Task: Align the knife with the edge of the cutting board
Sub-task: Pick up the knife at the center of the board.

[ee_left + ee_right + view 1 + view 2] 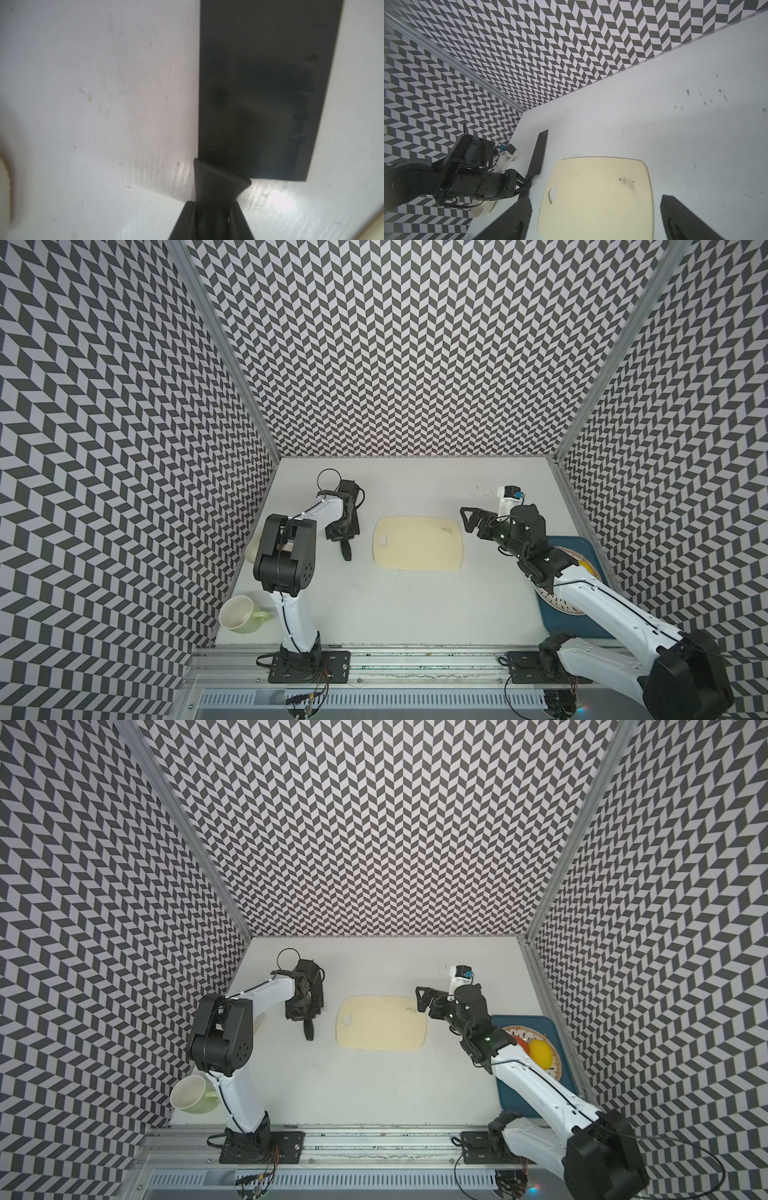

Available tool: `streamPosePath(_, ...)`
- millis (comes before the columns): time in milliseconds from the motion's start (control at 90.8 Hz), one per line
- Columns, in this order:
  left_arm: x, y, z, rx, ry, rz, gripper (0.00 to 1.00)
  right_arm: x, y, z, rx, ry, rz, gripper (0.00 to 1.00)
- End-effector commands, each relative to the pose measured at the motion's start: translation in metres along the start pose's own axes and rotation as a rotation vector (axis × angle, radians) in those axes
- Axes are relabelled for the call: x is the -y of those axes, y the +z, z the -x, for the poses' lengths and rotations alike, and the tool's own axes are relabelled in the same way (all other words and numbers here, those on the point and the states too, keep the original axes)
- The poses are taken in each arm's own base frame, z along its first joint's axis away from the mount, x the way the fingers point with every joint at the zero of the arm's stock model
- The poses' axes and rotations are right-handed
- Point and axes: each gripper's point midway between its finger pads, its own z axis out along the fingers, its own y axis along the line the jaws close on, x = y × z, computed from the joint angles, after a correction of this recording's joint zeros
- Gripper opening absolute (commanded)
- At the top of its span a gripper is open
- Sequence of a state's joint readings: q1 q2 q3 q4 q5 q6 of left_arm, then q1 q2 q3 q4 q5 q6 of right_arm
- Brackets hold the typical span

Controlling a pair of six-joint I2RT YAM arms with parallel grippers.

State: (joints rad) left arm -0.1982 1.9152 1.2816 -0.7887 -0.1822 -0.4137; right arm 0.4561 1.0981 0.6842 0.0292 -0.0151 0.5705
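The all-black knife point(259, 93) lies on the white table left of the cutting board point(417, 543), roughly parallel to its short left edge with a gap between them. My left gripper point(343, 536) is shut on the knife's handle point(346, 551), and its fingers point(187, 220) pinch the handle just behind the blade. In both top views the wrist hides the blade; the right wrist view shows the blade point(538, 153) pointing toward the back wall. The pale cream board point(596, 187) has a cut-out hole near the knife side. My right gripper point(467, 520) hovers open by the board's far right corner, holding nothing.
A dark blue tray point(552, 622) with a plate and a yellow fruit point(540, 1052) sits at the right under my right arm. A pale green mug point(239, 614) lies at the front left. A cream dish point(251, 556) sits against the left wall.
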Motion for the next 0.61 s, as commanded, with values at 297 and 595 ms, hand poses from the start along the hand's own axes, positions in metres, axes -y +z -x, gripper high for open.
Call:
streamPosePath(297,0.0,-0.02,0.003,0.05,-0.026,-0.026,0.15,-0.003,-0.005,0.005,0.033,0.007,0.012,1.0)
streamPosePath(595,-0.002,-0.055,0.009,0.132,-0.058,-0.066,0.15,-0.001,-0.003,0.002,0.027,0.008,0.005,1.0)
